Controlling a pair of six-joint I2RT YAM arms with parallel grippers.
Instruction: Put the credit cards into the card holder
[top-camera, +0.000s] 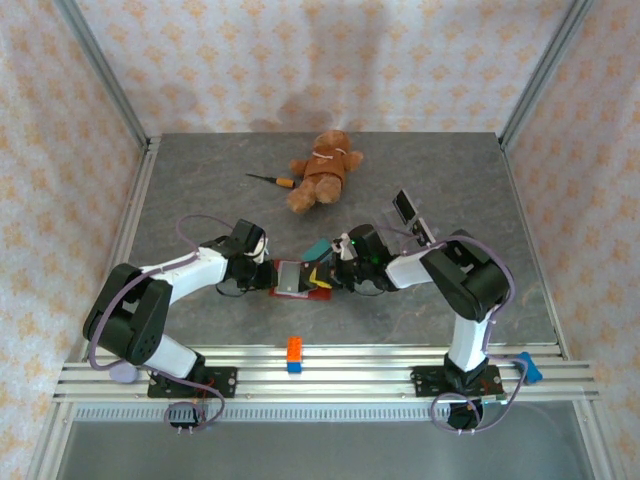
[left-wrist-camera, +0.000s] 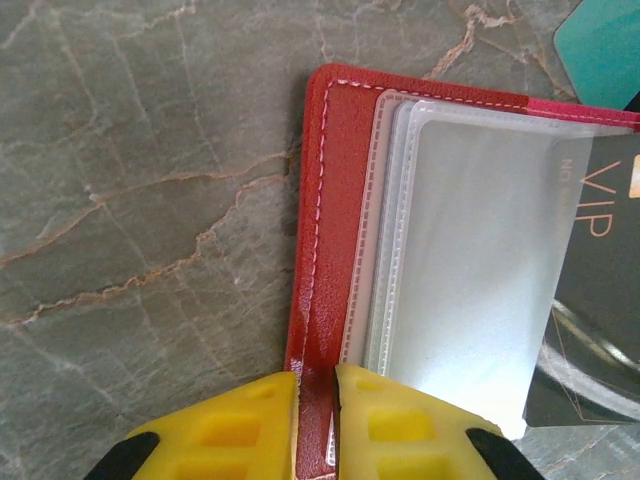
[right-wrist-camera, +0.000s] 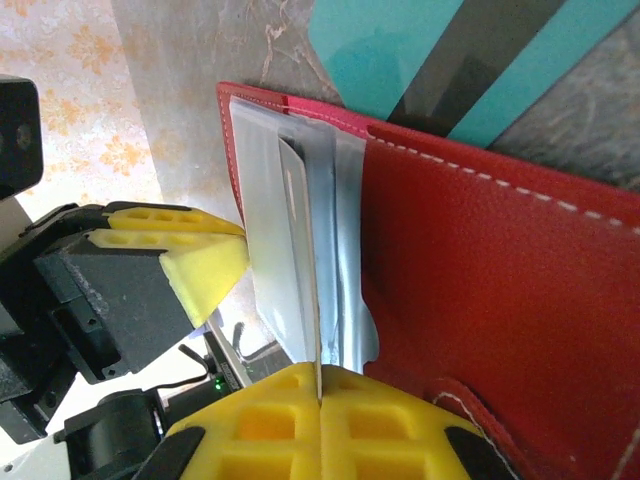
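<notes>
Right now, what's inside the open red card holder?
The card holder holds stacked clear plastic sleeves, with a dark VIP card overlapping their edge. Whether that card sits in a pocket, and anything beneath the sleeves, is hidden.

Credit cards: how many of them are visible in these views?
2. A teal card lies on the table beside the open holder. A dark VIP card is at the holder's clear sleeves. Others may be hidden inside the holder.

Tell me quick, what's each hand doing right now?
Left hand: partly open around the edge of the wallet.
Right hand: closed, pinching a card by its edge.
</notes>
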